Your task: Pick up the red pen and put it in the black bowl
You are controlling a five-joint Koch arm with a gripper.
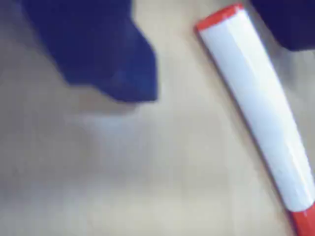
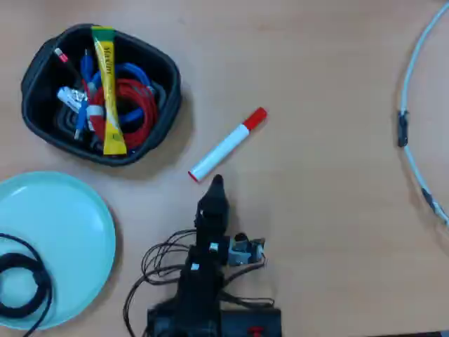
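On the bare tabletop [image 2: 323,210], between the black bowl [image 2: 42,126] and the arm, the red pen [image 2: 228,144] lay flat and diagonal in the overhead view — red cap up and to the right, small red tail end down and to the left, nearest the arm. It touched nothing else. It lay near the bowl but clear of its rim.

Judged from its build, the pen would be light and rigid, with a smooth round barrel likely to roll or slip under an off-centre pinch. The best hold would be across the white barrel near its middle, fingers square to its length, so that it would not swing when lifted.

The gripper [image 2: 215,184] sat just short of the tail end, apart from it. Overhead it showed only as one dark tip, and there the gap could not be told. The wrist view settled it: two dark blue fingers [image 1: 113,54], one broad at upper left and one at the upper right corner, stood wide apart and held nothing, with the pen's tail between them and hard by the right-hand one.

Only the overhead view showed the bowl — already crowded with red and blue cables, a yellow sachet [image 2: 107,91] and small oddments — and a light-blue plate [image 2: 70,232] carrying a black cable [image 2: 21,281]. The wrist view was blurred.
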